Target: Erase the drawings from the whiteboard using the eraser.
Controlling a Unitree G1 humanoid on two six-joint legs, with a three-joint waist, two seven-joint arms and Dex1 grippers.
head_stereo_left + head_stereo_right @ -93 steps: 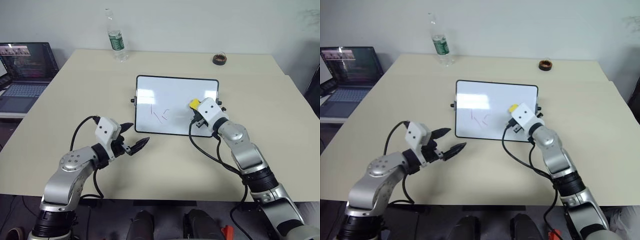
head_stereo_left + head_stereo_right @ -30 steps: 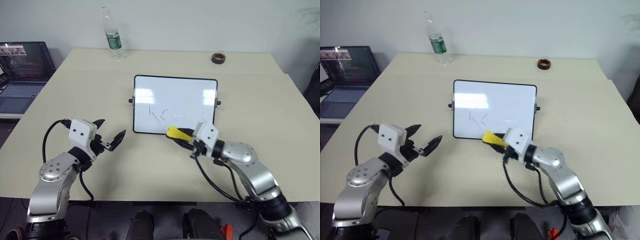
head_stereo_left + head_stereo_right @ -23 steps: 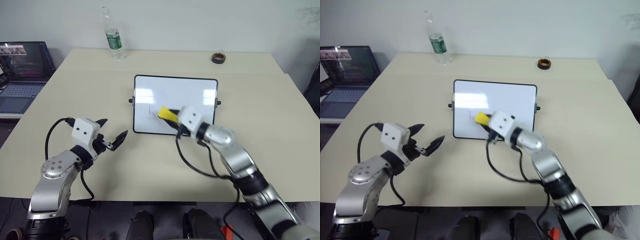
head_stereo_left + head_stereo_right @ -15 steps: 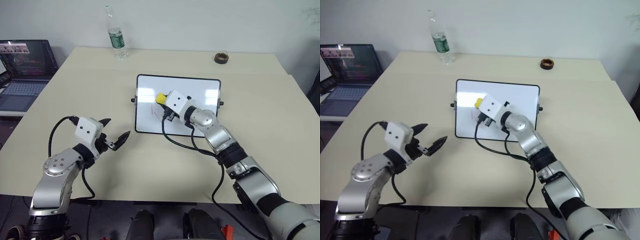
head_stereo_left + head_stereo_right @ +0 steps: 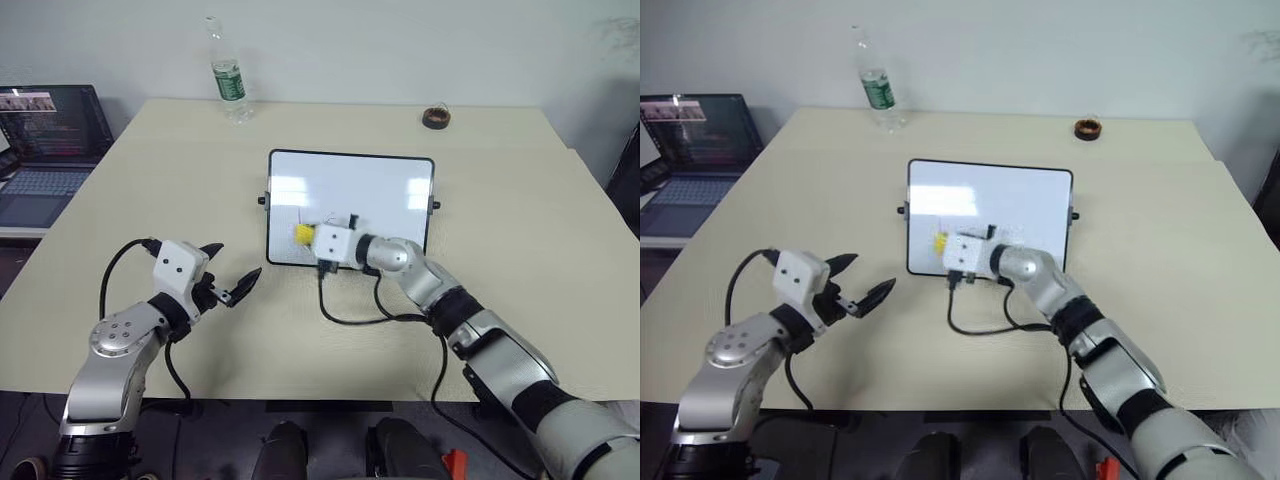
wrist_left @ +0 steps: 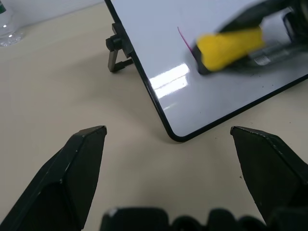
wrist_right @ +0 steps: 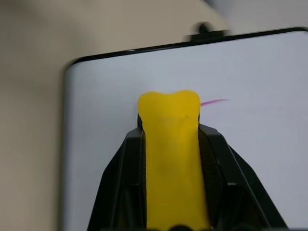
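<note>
The eraser (image 5: 304, 233), long axis level, points left over the whiteboard (image 5: 380, 180) at frame centre, clamped by the right hand (image 5: 316, 238); one short stroke of the drawings (image 7: 214, 102) peeks beside it. The left hand (image 5: 232, 276) gapes empty, lower left above the tabletop (image 5: 150, 200).

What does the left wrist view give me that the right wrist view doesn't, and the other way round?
Left wrist view: the left gripper open over bare table, short of the board's near corner, plus a knob on its side. Right wrist view: the right gripper shut on the eraser, seen lengthwise. Both: the yellow eraser on the whiteboard beside one remaining red stroke.
</note>
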